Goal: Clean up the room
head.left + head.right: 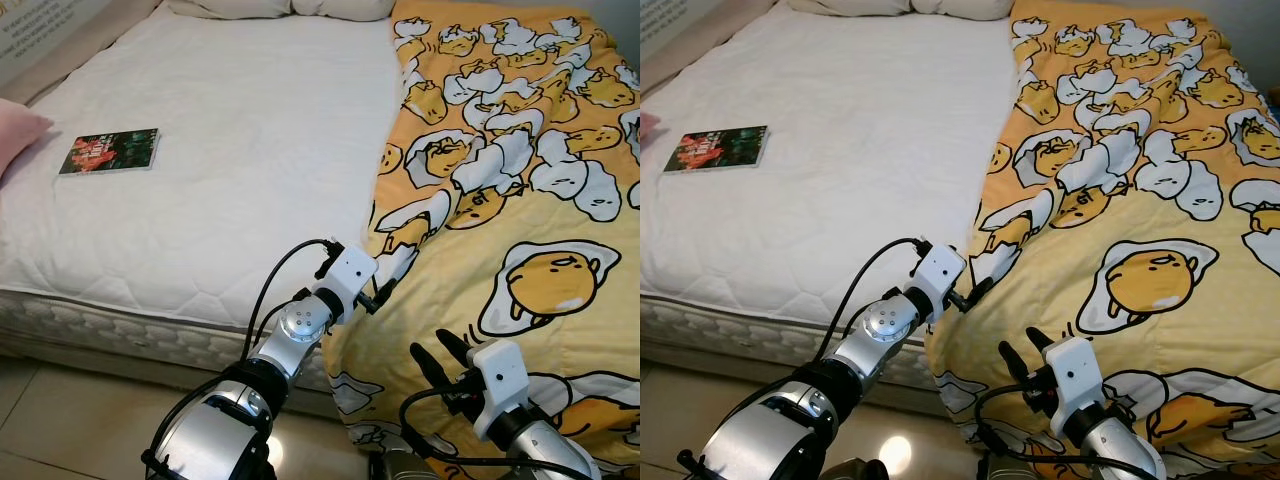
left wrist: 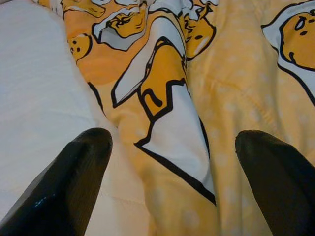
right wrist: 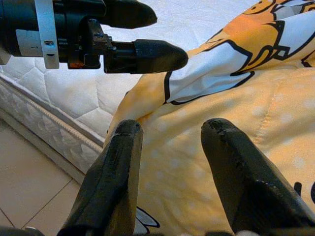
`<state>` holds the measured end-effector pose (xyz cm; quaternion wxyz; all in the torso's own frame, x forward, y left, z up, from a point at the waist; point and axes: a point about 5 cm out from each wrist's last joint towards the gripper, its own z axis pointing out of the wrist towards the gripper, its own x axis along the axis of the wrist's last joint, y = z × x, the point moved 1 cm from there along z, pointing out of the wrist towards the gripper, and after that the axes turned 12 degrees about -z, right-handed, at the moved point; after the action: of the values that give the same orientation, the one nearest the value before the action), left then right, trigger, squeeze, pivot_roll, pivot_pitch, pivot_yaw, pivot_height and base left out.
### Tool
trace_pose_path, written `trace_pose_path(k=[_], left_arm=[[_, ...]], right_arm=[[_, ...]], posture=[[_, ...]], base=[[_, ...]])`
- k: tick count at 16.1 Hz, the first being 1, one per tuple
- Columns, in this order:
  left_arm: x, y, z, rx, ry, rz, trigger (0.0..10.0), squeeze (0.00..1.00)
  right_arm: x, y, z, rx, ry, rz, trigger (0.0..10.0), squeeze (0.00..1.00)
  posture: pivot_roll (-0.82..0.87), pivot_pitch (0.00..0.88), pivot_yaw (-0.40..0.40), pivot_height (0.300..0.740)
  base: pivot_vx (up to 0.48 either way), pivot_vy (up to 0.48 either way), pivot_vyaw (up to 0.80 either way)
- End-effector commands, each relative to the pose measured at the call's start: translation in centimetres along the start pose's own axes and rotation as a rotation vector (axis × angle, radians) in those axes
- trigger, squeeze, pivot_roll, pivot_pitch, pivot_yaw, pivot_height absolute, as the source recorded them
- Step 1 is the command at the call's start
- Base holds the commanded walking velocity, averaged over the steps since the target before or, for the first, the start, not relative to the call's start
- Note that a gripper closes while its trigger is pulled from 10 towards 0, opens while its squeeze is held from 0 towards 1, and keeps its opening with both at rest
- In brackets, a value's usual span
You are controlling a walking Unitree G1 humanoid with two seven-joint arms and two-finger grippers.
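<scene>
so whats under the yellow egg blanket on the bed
Where the yellow blanket ends, the white quilted mattress shows, so it lies on that. Anything else beneath is covered. The left hand is open at the blanket's edge, and the right hand is open over it.

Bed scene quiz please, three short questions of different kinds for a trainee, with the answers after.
1. True or false: the book lies on the yellow egg-print blanket.
2. Which gripper is at the blanket's folded edge with its fingers spread either side of it? A) left gripper B) right gripper
3. Fill in: the pillows lie at the ____ end of the bed from the robot.

Key
1. False: it lies on the bare white mattress, apart from the blanket.
2. A. The right gripper hovers open over the blanket nearer the robot.
3. Far.
</scene>
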<state>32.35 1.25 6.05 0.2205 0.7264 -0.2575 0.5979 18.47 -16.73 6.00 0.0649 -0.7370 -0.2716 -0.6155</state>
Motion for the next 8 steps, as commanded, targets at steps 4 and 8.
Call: trace_pose_path(k=[4,8], left_arm=[[-1.5,-0.3,-0.2,0.008,-0.114,-0.027,10.0,1.00],[-2.0,-0.8,-0.4,0.032,-0.150,-0.069,10.0,0.00]], right_arm=[[-0.2,0.1,0.1,-0.005,-0.004,0.002,10.0,0.00],[0.0,0.0,-0.6,-0.007,-0.013,-0.005,10.0,0.00]], posture=[[-0.27,0.050,0.053,0.740],[-0.30,0.084,0.039,0.740]], base=[[0.000,0.000,0.00],[0.000,0.000,0.00]])
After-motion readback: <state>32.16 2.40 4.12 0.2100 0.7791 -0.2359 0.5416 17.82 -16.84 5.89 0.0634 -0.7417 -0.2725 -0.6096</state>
